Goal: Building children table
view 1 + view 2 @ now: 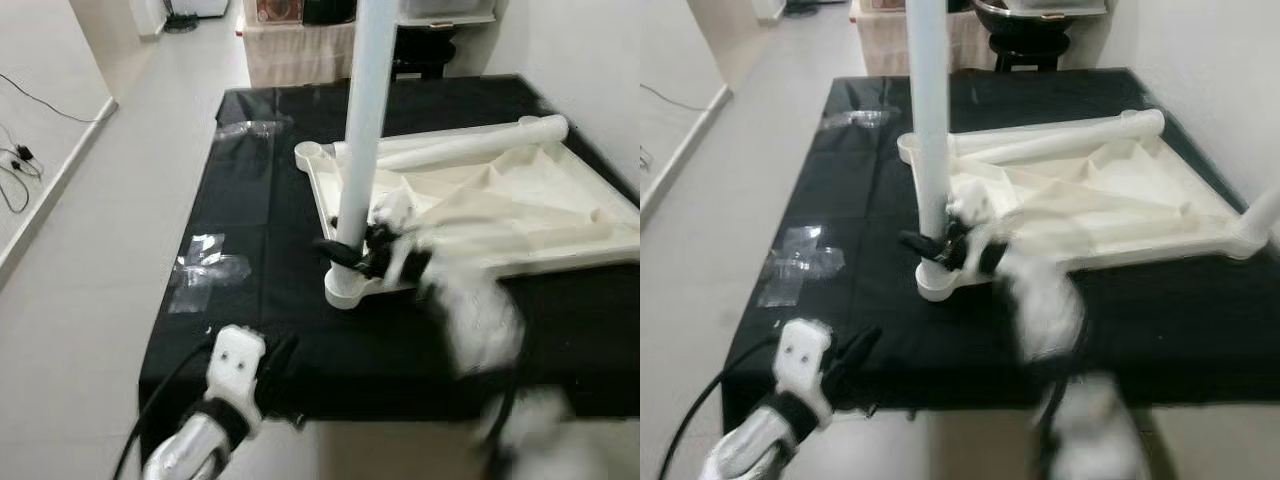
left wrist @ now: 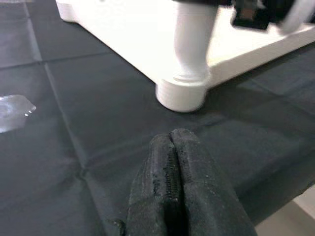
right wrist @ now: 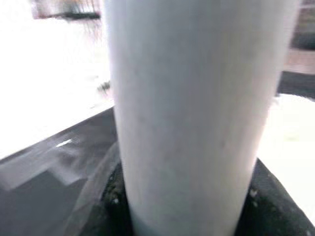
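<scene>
Your right gripper [image 1: 350, 250] pinches the tall white cylindrical table leg [image 1: 365, 130] low down, its black fingers [image 3: 115, 201] pressed against both sides; the leg stands upright in the corner socket of the upturned white plastic tabletop [image 1: 470, 200] on the black cloth sheet [image 1: 250, 200]. Your left gripper [image 2: 172, 147] (fingers pressed together, holding nothing) hovers over the cloth near that socket.

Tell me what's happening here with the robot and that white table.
The robot is putting together a white table that lies upside down on a black sheet. Its right claw grips an upright leg standing in a corner socket. The left claw hangs shut near the sheet's edge. Another leg lies across the upturned top.
</scene>
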Robot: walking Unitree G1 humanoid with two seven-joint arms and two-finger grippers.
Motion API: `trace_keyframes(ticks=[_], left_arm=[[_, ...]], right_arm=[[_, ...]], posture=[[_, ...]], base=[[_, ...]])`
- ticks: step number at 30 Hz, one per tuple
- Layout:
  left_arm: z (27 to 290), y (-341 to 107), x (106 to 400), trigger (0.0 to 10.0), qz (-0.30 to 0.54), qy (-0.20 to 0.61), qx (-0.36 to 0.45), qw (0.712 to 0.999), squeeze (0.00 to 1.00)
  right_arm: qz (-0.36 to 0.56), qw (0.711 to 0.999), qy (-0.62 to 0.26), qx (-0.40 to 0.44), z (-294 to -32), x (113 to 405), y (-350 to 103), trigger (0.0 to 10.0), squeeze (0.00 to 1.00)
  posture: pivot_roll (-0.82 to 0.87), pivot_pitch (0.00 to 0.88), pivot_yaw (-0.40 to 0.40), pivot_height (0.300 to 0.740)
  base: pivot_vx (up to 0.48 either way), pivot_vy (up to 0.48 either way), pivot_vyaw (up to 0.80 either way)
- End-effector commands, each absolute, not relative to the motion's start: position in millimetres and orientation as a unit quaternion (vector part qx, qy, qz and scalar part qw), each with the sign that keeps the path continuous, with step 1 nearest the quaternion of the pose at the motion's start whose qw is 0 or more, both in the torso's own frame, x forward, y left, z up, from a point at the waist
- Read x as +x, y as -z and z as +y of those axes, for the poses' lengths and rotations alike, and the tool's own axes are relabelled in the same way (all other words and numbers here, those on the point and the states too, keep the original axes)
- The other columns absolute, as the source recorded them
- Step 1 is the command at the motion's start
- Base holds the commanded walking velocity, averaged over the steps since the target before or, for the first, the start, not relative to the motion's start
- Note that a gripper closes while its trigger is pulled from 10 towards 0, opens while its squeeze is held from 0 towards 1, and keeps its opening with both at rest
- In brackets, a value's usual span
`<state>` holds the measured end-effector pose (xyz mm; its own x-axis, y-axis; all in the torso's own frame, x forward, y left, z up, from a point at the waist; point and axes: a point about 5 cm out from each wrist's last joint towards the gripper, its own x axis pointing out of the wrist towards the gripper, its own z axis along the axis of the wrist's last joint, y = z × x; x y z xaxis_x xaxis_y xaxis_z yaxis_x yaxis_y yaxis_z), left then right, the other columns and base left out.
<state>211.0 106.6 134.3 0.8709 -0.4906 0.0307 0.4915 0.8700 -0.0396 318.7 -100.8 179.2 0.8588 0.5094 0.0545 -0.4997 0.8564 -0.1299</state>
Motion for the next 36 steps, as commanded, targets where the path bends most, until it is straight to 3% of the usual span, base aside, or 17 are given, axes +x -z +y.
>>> trace_keyframes(ticks=[1,8,9,12,13,14,17,18,20,21,22,23,24,26,30,36], left_arm=[[109,-133,209,10.0,-0.002,0.256,-0.02,0.967,0.0],[109,-130,211,10.0,0.001,0.258,-0.019,0.966,0.0],[109,-130,211,10.0,0.0,0.255,-0.018,0.967,0.0],[110,-130,212,10.0,0.0,0.252,-0.018,0.968,0.0],[110,-130,212,10.0,-0.001,0.249,-0.018,0.968,0.0],[110,-130,212,10.0,-0.001,0.249,-0.018,0.968,0.0],[109,-129,213,10.0,-0.002,0.252,-0.018,0.968,0.0],[109,-129,213,10.0,-0.002,0.252,-0.018,0.968,0.0],[108,-130,213,10.0,-0.002,0.253,-0.017,0.967,0.0],[108,-130,213,10.0,-0.002,0.253,-0.017,0.967,0.0],[108,-130,213,10.0,-0.003,0.253,-0.017,0.967,0.0],[107,-130,213,10.0,-0.003,0.252,-0.017,0.967,0.0],[107,-130,213,10.0,-0.004,0.251,-0.018,0.968,0.0],[107,-130,213,10.0,-0.004,0.251,-0.018,0.968,0.0],[107,-131,212,10.0,-0.005,0.249,-0.019,0.968,0.0],[107,-131,212,10.0,-0.005,0.249,-0.019,0.968,0.0]], right_arm=[[0.037,0.973,-0.22,-0.067,-105,309,-150,0.0,0.0],[0.011,0.963,-0.249,-0.099,-94,323,-160,0.0,0.0],[0.003,0.96,-0.267,-0.088,-90,328,-165,10.0,0.0],[-0.017,0.956,-0.286,-0.061,-86,331,-176,10.0,0.0],[-0.061,0.93,-0.361,-0.016,-76,330,-199,10.0,1.0],[-0.061,0.93,-0.361,-0.016,-76,330,-199,10.0,1.0],[-0.078,0.87,-0.487,-0.005,-70,322,-214,10.0,1.0],[-0.078,0.87,-0.487,-0.005,-70,322,-214,10.0,1.0],[-0.076,0.829,-0.552,-0.038,-74,321,-217,10.0,1.0],[-0.076,0.829,-0.552,-0.038,-74,321,-217,10.0,1.0],[-0.068,0.802,-0.59,-0.065,-79,321,-216,10.0,0.06],[-0.055,0.786,-0.611,-0.081,-83,323,-214,10.0,0.0],[-0.04,0.769,-0.631,-0.093,-89,327,-213,10.0,0.0],[-0.04,0.769,-0.631,-0.093,-89,327,-213,10.0,0.0],[-0.013,0.743,-0.664,-0.082,-100,338,-216,10.0,0.0],[-0.004,0.74,-0.67,-0.062,-102,342,-217,10.0,0.0]], posture=[[0.05,0.18,0.021,0.74],[0.05,0.155,0.019,0.74],[0.05,0.15,0.02,0.74],[0.05,0.148,0.017,0.74],[0.06,0.141,0.015,0.74],[0.06,0.141,0.015,0.74],[0.06,0.133,0.013,0.74],[0.06,0.133,0.013,0.74],[0.06,0.134,0.012,0.74],[0.06,0.134,0.012,0.74],[0.06,0.134,0.012,0.74],[0.06,0.134,0.012,0.74],[0.07,0.139,0.011,0.74],[0.07,0.139,0.011,0.74],[0.07,0.144,0.01,0.74],[0.07,0.146,0.01,0.74]], base=[[0.0,0.0,0.0],[0.0,0.0,0.0],[0.0,0.0,0.0],[0.0,0.0,0.0],[0.0,0.0,0.0],[0.0,0.0,0.0],[0.0,0.0,0.0],[0.0,0.0,0.0],[0.0,0.0,0.0],[0.0,0.0,0.0],[0.0,0.0,0.0],[0.0,0.0,0.0],[0.0,0.0,0.0],[0.0,0.0,0.0],[0.0,0.0,0.0],[0.0,0.0,0.0]])
